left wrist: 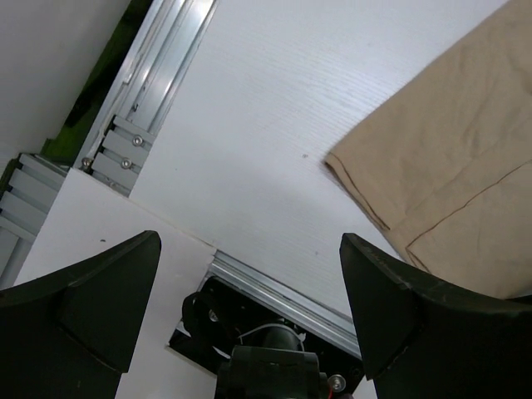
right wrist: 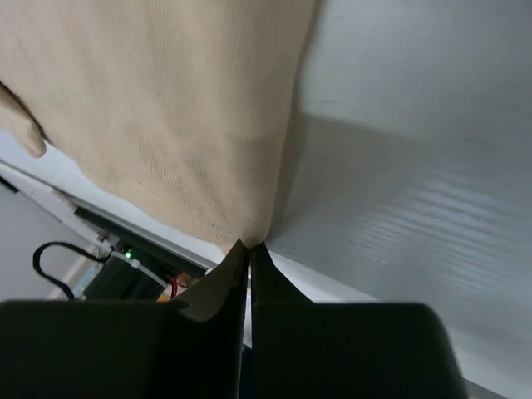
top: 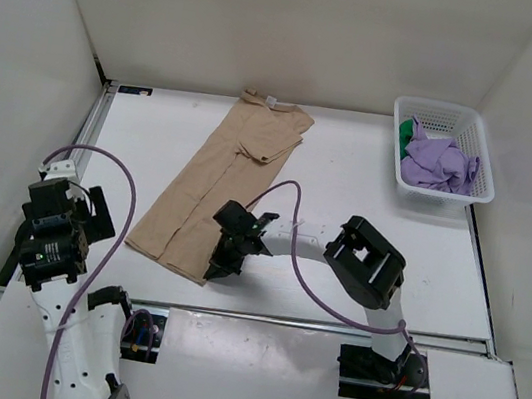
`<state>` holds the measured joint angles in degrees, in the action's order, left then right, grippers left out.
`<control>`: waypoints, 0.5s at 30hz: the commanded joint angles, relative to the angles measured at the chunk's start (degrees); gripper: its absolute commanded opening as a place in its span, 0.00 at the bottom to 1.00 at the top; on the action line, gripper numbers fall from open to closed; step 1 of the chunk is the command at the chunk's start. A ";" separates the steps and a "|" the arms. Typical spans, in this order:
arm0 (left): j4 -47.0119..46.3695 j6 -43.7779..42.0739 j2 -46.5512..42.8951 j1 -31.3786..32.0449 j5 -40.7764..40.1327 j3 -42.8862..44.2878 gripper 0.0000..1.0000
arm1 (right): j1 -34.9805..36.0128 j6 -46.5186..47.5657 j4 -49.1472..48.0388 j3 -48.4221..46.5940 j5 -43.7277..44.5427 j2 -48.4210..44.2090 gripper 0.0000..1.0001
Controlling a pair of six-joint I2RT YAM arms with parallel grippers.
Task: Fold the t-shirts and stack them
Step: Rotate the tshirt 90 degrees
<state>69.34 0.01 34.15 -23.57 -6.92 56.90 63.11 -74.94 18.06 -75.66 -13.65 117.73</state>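
Observation:
A tan t-shirt (top: pixel 224 178) lies folded lengthwise in a long strip across the white table, collar at the far end. My right gripper (top: pixel 221 261) is shut on the shirt's near right corner, seen pinched at the fingertips in the right wrist view (right wrist: pixel 249 246), with the tan cloth (right wrist: pixel 166 108) lifted a little above the table. My left gripper (top: pixel 57 227) is open and empty, held high at the near left. In its wrist view (left wrist: pixel 249 316) the shirt's near left corner (left wrist: pixel 449 174) lies flat, well away from the fingers.
A white basket (top: pixel 447 157) at the far right holds crumpled purple (top: pixel 436 164) and green (top: pixel 405 132) garments. White walls enclose the table on three sides. Aluminium rails (top: pixel 327 325) run along the near edge by the arm bases.

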 commanded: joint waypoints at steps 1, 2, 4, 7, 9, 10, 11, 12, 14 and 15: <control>-1.40 -0.01 -0.14 -0.42 1.81 3.39 1.00 | -1.67 0.22 1.10 5.59 1.51 -1.62 0.00; -1.40 -0.01 -0.14 -0.42 5.56 3.39 1.00 | -2.46 0.23 1.10 7.70 2.13 -4.15 0.00; -1.40 -0.01 -0.14 -0.42 10.58 1.81 1.00 | -3.60 0.76 -0.04 12.00 2.66 -6.98 0.00; 1.40 -0.01 1.87 -0.42 19.73 -0.12 1.00 | -5.89 4.44 -1.01 19.57 3.36 -12.51 0.00; 2.63 -0.01 5.37 -0.42 22.38 -0.82 1.00 | -6.69 8.30 -0.32 23.95 4.41 -16.99 0.00; 2.64 -0.01 6.79 -0.42 22.39 -1.44 1.00 | -7.21 9.45 -0.31 25.63 4.94 -18.49 0.00; 2.64 -0.01 8.28 -0.42 22.39 -1.45 1.00 | -8.00 11.55 0.21 27.30 4.95 -21.72 0.00; 2.12 -0.01 11.61 0.80 20.73 -1.45 1.00 | -8.53 12.35 0.22 31.15 4.95 -23.32 0.00; 2.11 -0.01 15.22 2.82 19.67 -0.92 1.00 | -10.28 14.19 0.22 35.21 4.43 -27.97 0.00; 2.11 -0.01 17.07 4.14 19.66 -0.40 1.00 | -10.81 14.20 0.22 37.06 4.42 -29.30 0.00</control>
<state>71.05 0.05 47.33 -21.89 10.90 56.14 53.74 -65.93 13.89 -43.51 -11.68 92.09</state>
